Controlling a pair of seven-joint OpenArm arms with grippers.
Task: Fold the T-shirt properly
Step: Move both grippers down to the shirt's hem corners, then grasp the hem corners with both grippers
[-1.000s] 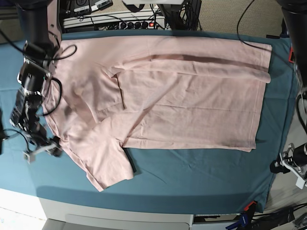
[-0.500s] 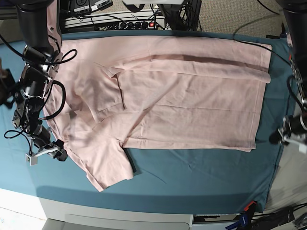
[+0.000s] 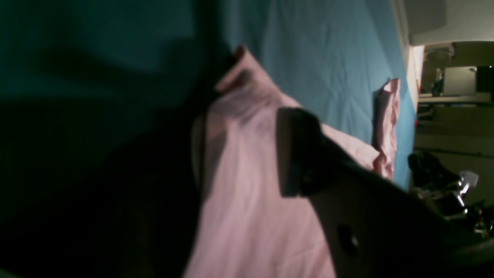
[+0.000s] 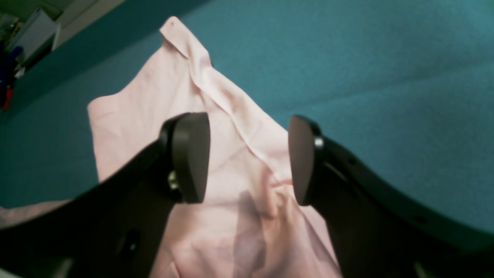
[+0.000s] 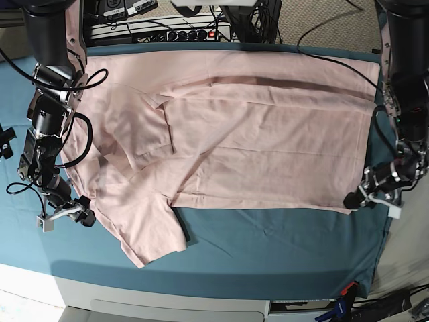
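Note:
The pale pink T-shirt (image 5: 255,141) lies spread on the teal table cloth (image 5: 268,248), plain side up, with a sleeve pointing to the front left. My right gripper (image 5: 65,215) is at the shirt's left edge beside that sleeve. In the right wrist view it (image 4: 247,162) is open, its fingers (image 4: 189,154) straddling a fold of the shirt (image 4: 146,100). My left gripper (image 5: 372,198) is at the shirt's near right corner. In the left wrist view it (image 3: 239,162) is open, low over the hem corner of the shirt (image 3: 247,216).
A power strip and cables (image 5: 174,30) run along the back edge. A black cable (image 5: 335,50) crosses the far right corner. The table's white front edge (image 5: 167,302) lies below the cloth. A clamp (image 5: 345,292) grips the cloth at the front right.
My left arm has swung in from the right table edge to the shirt's near right corner. My right gripper has shifted slightly toward the sleeve edge. The shirt has not moved.

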